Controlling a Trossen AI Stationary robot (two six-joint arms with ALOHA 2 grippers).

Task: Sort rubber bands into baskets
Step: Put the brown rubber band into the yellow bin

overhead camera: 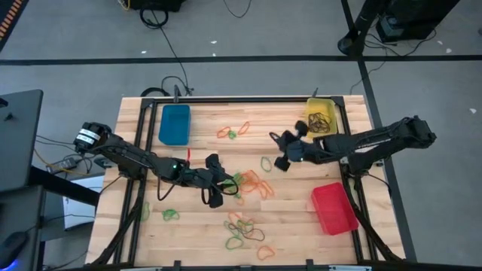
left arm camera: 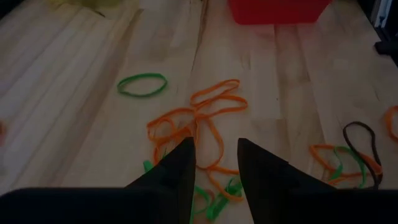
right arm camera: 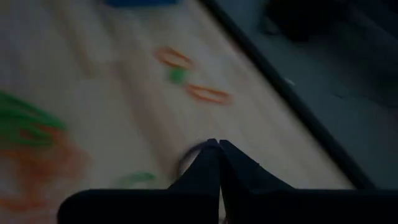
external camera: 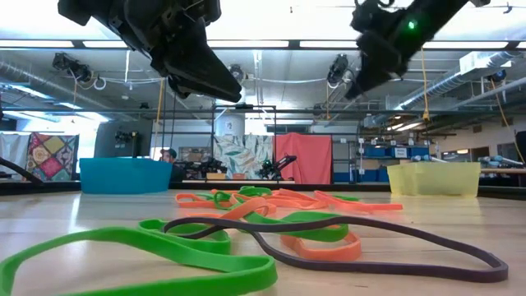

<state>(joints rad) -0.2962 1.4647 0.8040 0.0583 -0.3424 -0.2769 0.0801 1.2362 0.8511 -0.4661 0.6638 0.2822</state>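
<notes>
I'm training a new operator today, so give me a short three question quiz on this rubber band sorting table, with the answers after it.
1. True or false: the yellow basket already has dark rubber bands in it.
2. Which basket shows nothing inside it in the overhead view? A) blue basket B) red basket C) both
3. Fill in: the left gripper hovers with open fingers over a tangle of mostly ______ bands.

Key
1. True. Dark bands lie in the yellow basket.
2. C. Neither shows anything inside.
3. Orange. Meanwhile the right gripper is shut, held above the table's middle with a dark band in it.
</notes>
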